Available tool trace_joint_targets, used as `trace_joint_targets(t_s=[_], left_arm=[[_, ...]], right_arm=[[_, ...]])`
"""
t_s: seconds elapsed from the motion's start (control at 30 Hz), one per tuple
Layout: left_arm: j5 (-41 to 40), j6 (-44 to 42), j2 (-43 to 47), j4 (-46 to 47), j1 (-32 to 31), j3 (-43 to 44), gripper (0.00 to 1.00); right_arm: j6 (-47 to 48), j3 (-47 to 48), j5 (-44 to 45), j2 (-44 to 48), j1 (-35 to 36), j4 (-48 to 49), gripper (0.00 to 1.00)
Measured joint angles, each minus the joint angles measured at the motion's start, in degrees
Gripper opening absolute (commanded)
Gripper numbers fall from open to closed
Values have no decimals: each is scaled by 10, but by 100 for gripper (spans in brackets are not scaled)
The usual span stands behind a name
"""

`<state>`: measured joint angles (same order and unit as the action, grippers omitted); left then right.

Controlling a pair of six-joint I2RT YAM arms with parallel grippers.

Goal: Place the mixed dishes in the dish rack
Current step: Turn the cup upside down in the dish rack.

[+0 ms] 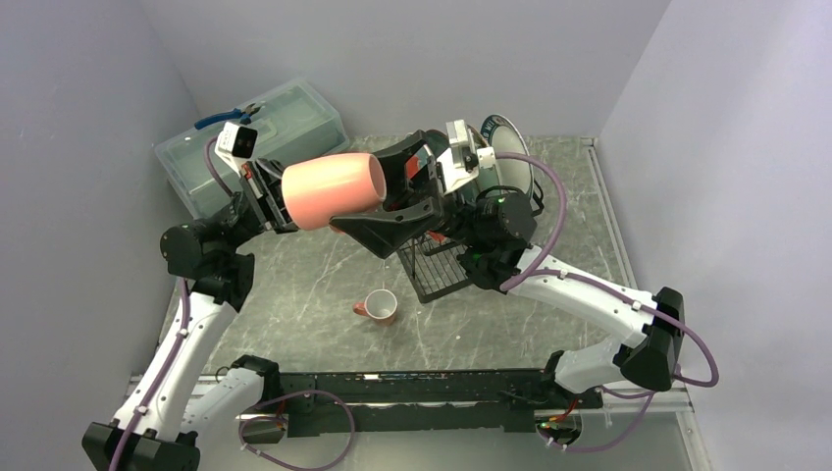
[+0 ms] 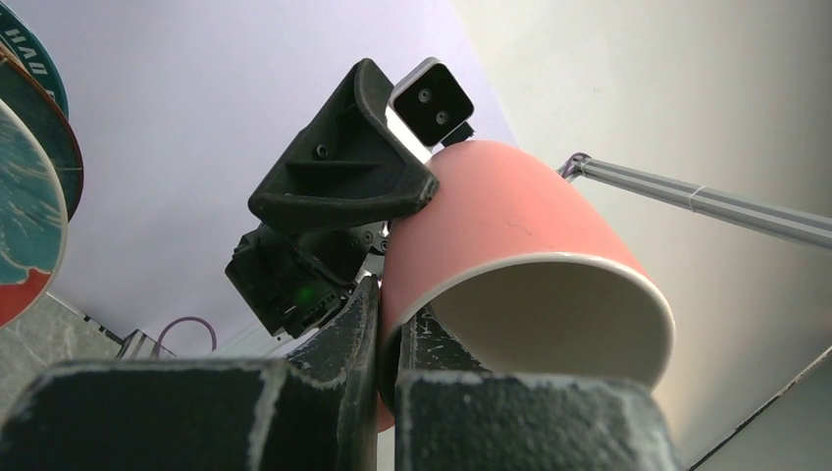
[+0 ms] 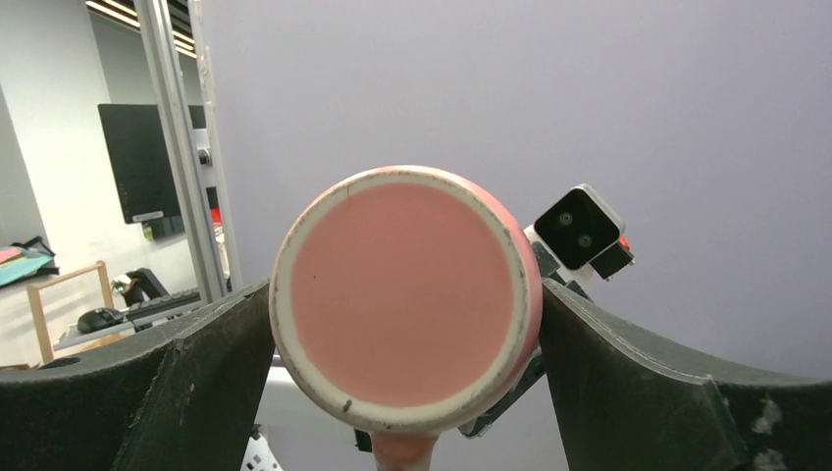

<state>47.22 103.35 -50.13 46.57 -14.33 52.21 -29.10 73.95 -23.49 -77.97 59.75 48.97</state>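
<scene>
A pink mug (image 1: 332, 191) hangs on its side in the air above the table. My left gripper (image 1: 277, 199) is shut on its rim wall, one finger inside and one outside (image 2: 392, 314). My right gripper (image 1: 361, 193) straddles the mug's base end, and its fingers (image 3: 226, 343) lie against both sides of the mug (image 3: 405, 304). A second pink mug (image 1: 379, 306) stands upright on the table. The black wire dish rack (image 1: 437, 270) sits under the right arm, with plates (image 1: 510, 157) upright in it. The plates also show at the left edge of the left wrist view (image 2: 29, 196).
A translucent pale green lidded box (image 1: 257, 137) stands at the back left with blue-handled pliers (image 1: 221, 120) on it. Grey walls close in the left, back and right. The arms' mounting rail (image 1: 412, 383) runs along the near edge.
</scene>
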Motion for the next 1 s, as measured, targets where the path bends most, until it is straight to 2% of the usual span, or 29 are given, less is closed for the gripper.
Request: trace_joint_targets(t_s=[0.17, 0.27, 0.6, 0.67, 0.83, 1.0], left_arm=[[0, 0, 0, 9, -1, -12, 0], [1, 0, 0, 10, -1, -14, 0], [0, 4, 5, 12, -2, -19, 1], [0, 4, 6, 11, -2, -19, 11], [2, -7, 14, -13, -2, -22, 37], [6, -21, 23, -52, -2, -30, 49]], right_arm=[[2, 3, 9, -7, 3, 9, 98], [2, 5, 12, -13, 5, 18, 93], [11, 12, 19, -23, 9, 30, 41], [11, 12, 19, -23, 9, 30, 34], [17, 2, 21, -18, 12, 30, 26], [26, -25, 26, 1, 16, 22, 22]])
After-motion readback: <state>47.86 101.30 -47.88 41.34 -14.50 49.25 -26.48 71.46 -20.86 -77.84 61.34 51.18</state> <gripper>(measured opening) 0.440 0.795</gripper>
